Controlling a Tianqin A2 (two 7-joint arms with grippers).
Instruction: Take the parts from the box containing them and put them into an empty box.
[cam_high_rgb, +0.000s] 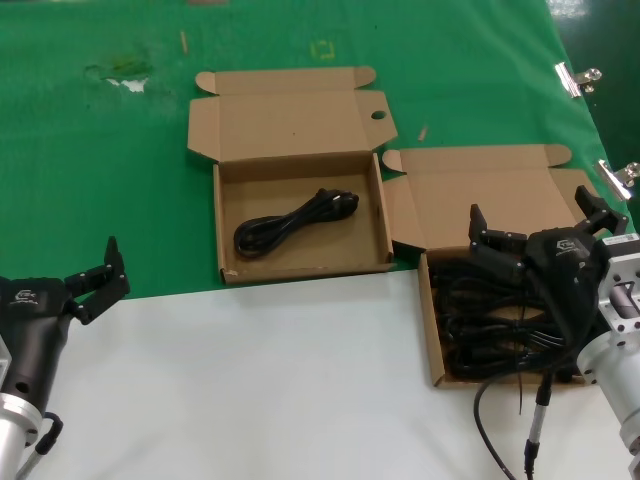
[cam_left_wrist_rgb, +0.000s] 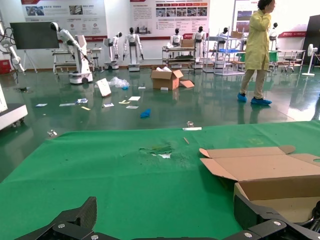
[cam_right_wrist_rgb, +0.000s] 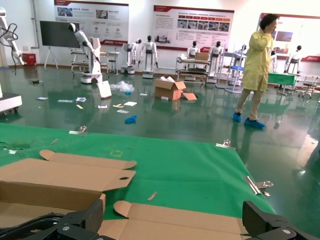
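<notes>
Black fingers on your right gripper (cam_high_rgb: 533, 225) are spread wide and hold nothing, right above the cardboard box on the right (cam_high_rgb: 434, 330) that is full of black cables (cam_high_rgb: 480, 325). Your left gripper (cam_high_rgb: 102, 277) is open and empty too, waiting low at the left where the green cloth (cam_high_rgb: 100, 180) meets the white table (cam_high_rgb: 250, 380). One cable (cam_high_rgb: 296, 222) lies in the middle box (cam_high_rgb: 225, 215), and silver clips (cam_high_rgb: 573, 77) pinch the cloth's right edge.
</notes>
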